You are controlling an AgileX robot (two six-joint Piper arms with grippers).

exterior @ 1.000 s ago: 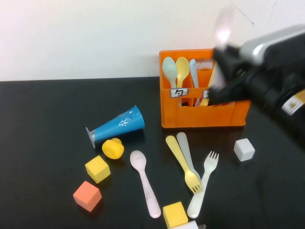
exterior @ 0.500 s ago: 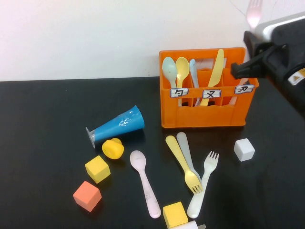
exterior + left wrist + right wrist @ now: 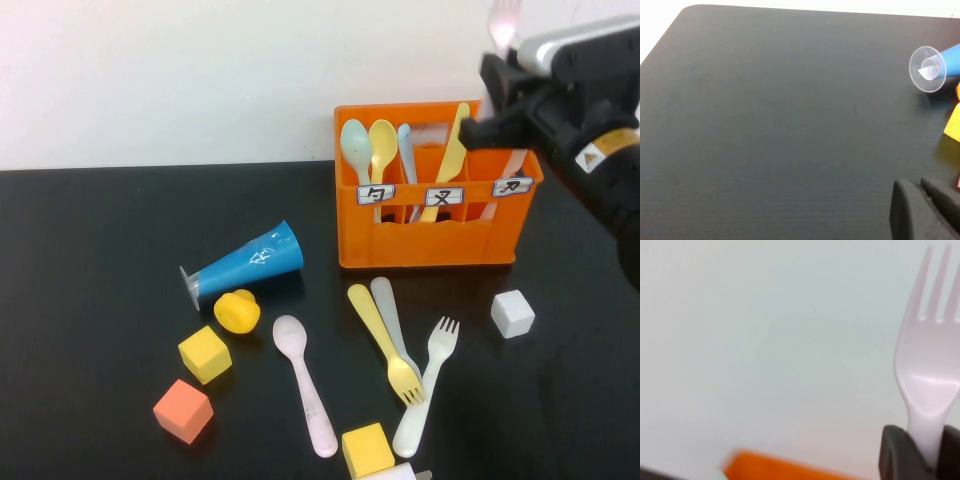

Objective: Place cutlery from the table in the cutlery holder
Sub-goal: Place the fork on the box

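Note:
The orange cutlery holder (image 3: 430, 235) stands at the back of the black table (image 3: 90, 280). It holds two spoons, a yellow knife (image 3: 452, 150) and other pieces. My right gripper (image 3: 505, 58) is shut on a pink fork (image 3: 503, 18), tines up, just above the holder's right end. The right wrist view shows the fork (image 3: 930, 385) between the fingers of this gripper (image 3: 927, 447). A pink spoon (image 3: 300, 380), a yellow fork (image 3: 385, 345), a pale grey piece (image 3: 390, 315) and a white fork (image 3: 428, 390) lie in front of the holder. My left gripper (image 3: 920, 192), shut and empty, shows only in the left wrist view, low over bare table.
A blue cone cup (image 3: 245, 262) lies left of the holder, and its clear base shows in the left wrist view (image 3: 927, 69). Foam cubes lie around: yellow (image 3: 205, 354), orange (image 3: 183, 410), yellow (image 3: 367, 449) and white (image 3: 512, 313). A yellow round toy (image 3: 237, 311) sits by the cup.
My right gripper, holding the pink fork, sank a little from in front of the holder's middle and swung right, then came back slightly left over the right end. The cutlery on the table has not moved.

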